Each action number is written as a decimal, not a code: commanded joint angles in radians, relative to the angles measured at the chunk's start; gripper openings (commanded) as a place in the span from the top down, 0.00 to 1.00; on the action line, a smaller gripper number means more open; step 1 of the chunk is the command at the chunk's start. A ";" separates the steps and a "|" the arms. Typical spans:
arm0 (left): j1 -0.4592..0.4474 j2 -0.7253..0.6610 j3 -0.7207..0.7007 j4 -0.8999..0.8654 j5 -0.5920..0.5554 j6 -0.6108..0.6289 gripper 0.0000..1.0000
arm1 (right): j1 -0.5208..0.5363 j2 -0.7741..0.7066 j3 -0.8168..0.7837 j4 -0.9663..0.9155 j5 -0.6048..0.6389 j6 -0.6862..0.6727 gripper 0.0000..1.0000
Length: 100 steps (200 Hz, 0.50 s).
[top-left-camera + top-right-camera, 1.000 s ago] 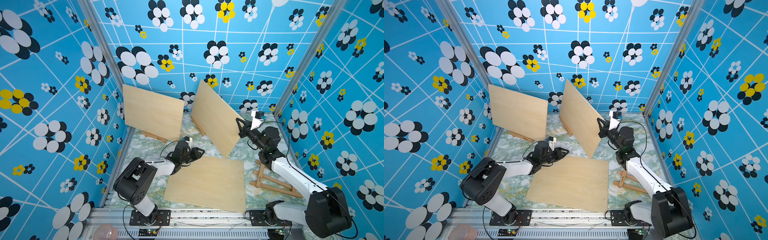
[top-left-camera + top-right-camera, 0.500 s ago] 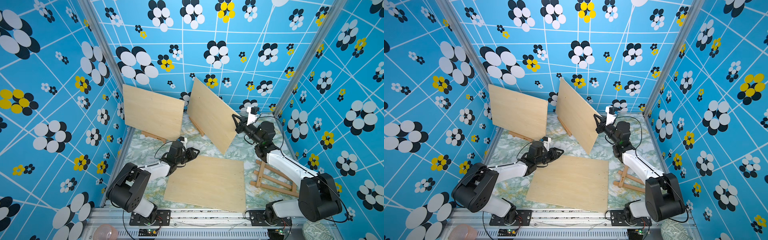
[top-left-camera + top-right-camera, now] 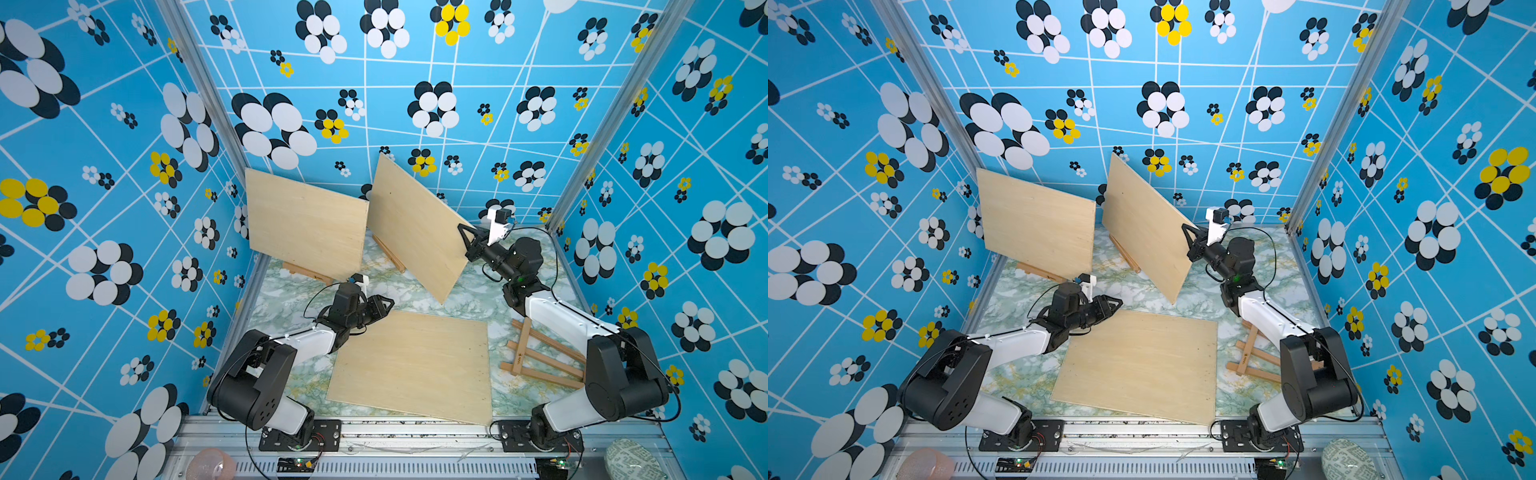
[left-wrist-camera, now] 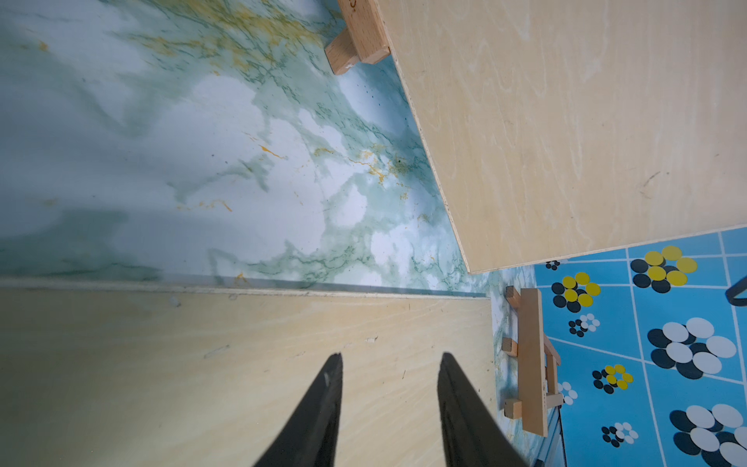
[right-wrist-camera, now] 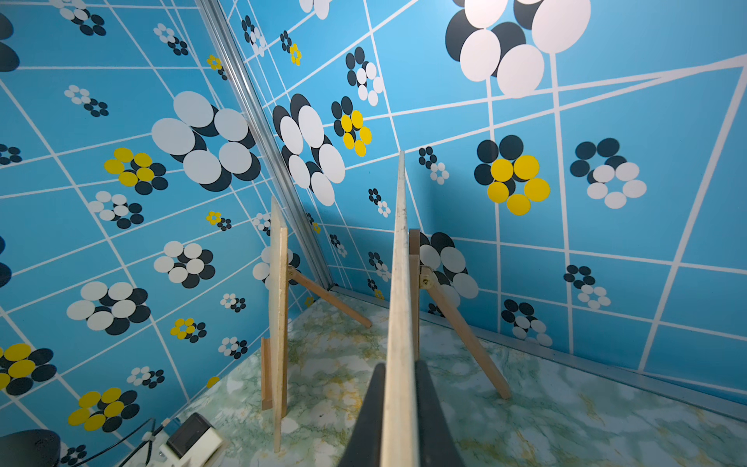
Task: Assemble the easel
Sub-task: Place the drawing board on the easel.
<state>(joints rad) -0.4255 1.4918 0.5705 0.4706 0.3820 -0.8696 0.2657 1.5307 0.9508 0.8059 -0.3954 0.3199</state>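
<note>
One pale plywood board stood on its easel. The right hand was clamped on a second, tilted board; the left hand hung half-open, empty. A third board and flat wooden easel lay unassembled.

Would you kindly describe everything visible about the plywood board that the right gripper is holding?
The plywood board is a thin, pale rectangular sheet with faint grain. It stands on edge, rotated so one corner points down toward the marbled table. The right gripper is shut on its side edge. A standing wooden easel is right behind it; whether they touch is unclear.
</note>
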 commanded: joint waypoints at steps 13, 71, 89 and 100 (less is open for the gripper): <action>0.014 -0.010 -0.018 -0.004 0.014 0.020 0.58 | 0.010 0.034 0.062 0.123 -0.065 0.049 1.00; 0.030 0.000 -0.029 0.005 0.026 0.018 0.58 | 0.010 0.114 0.124 0.150 -0.094 0.076 1.00; 0.037 -0.002 -0.033 0.005 0.028 0.018 0.58 | 0.010 0.144 0.150 0.159 -0.106 0.090 1.00; 0.040 -0.004 -0.035 0.004 0.029 0.018 0.58 | 0.010 0.159 0.163 0.162 -0.112 0.094 1.00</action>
<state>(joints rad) -0.3988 1.4918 0.5552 0.4713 0.3943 -0.8700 0.2657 1.6585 1.0531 0.8612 -0.4309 0.3523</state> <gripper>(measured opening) 0.418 0.099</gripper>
